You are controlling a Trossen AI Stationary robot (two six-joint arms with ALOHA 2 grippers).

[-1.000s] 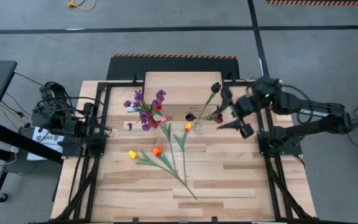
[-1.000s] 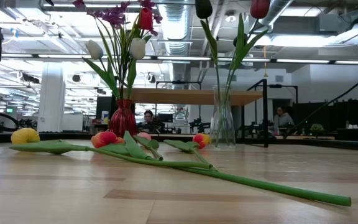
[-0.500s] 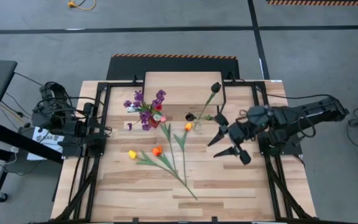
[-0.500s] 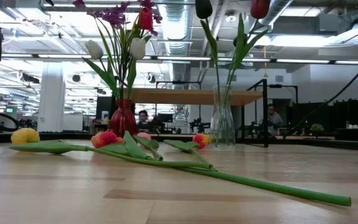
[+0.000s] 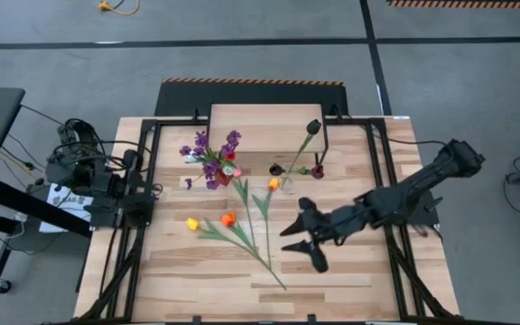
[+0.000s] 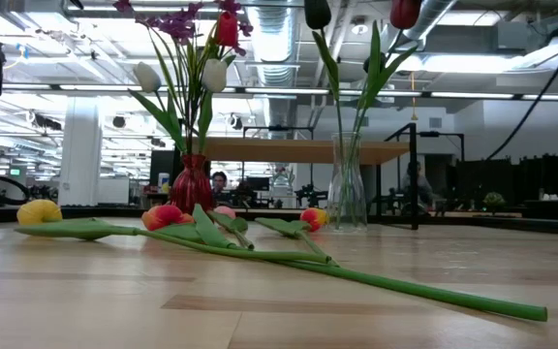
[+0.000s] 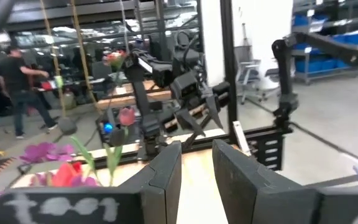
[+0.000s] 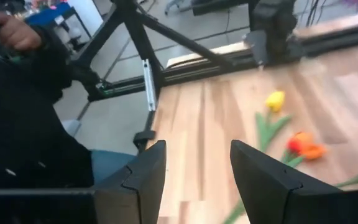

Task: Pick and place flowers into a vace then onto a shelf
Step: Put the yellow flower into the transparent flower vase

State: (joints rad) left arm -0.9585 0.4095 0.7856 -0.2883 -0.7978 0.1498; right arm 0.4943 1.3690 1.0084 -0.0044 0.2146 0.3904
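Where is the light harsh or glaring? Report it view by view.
Low view: bright ceiling lights backlight the flowers in the red vase and clear vase; the tabletop shows sheen. High view: even light, no glare.

white lettering on the left gripper; a white label with lettering beside the left arm

One camera looks straight down on the whole table [image 5: 332, 271]; another sits at tabletop height, close in front of the loose flowers [image 6: 260, 254] both views share.
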